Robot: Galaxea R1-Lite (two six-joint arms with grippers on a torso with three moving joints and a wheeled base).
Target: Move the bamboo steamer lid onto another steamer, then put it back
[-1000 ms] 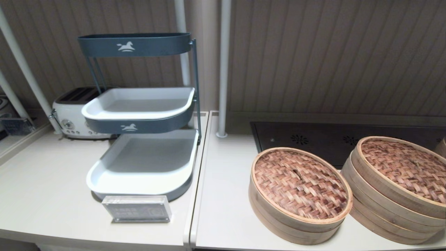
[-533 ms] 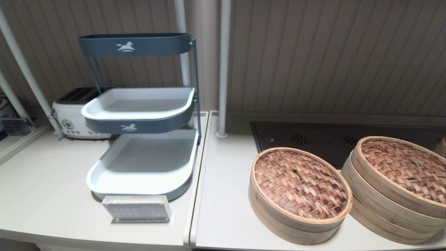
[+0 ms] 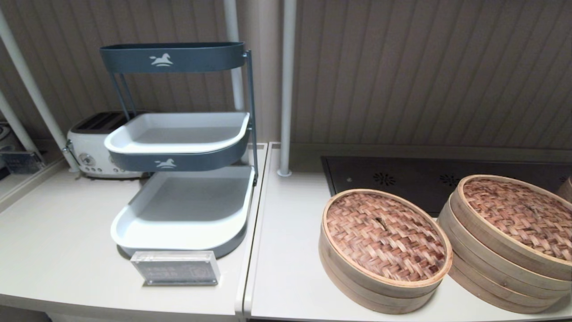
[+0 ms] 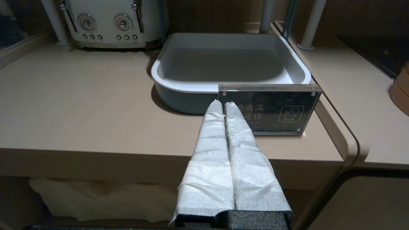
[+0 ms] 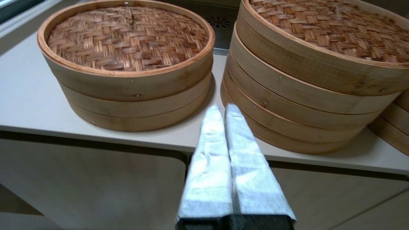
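The bamboo steamer lid, woven reddish-brown with a pale hoop rim, sits on the low steamer at the counter's front right. The taller steamer of stacked hoops stands just to its right, its own woven lid on top. My right gripper is shut and empty, held before the counter's front edge opposite the gap between the two steamers. My left gripper is shut and empty, at the front edge of the left counter facing an acrylic sign. Neither arm shows in the head view.
A tiered blue-and-white tray rack stands on the left counter with the acrylic sign in front and a white toaster behind. A dark cooktop lies behind the steamers. A white pole rises between the counters. Another steamer's edge shows at the far right.
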